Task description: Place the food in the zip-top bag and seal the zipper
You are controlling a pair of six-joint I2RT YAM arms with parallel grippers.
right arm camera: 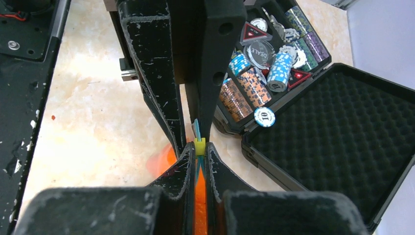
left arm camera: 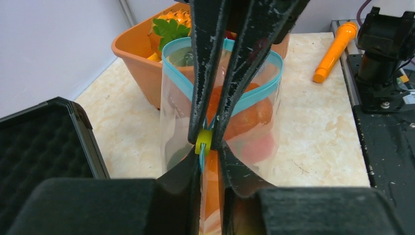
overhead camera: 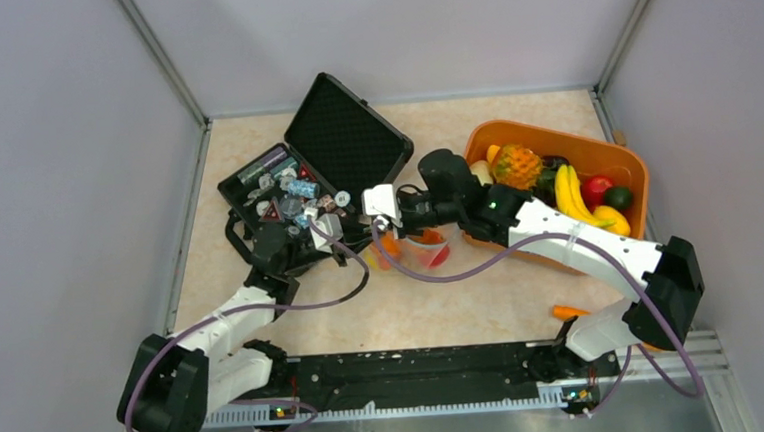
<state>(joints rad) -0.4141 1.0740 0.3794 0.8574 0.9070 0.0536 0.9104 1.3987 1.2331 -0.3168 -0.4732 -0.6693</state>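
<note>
Right tool (right arm camera: 197, 149) pinches zipper (left arm camera: 176, 80); left tool (left arm camera: 209, 157) grip unclear; food (left arm camera: 249, 117) blurred.

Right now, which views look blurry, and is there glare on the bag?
Left wrist: the left hand up close is soft, the zip-top bag sharp with only mild sheen. Right wrist: the right hand blurs near the lens, the poker chips are crisp. Top external: even light, faint shadows.

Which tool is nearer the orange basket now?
Right. The right tool is shut on the zipper from the orange basket side; the left tool meets it from the black case side, farther away.
</note>
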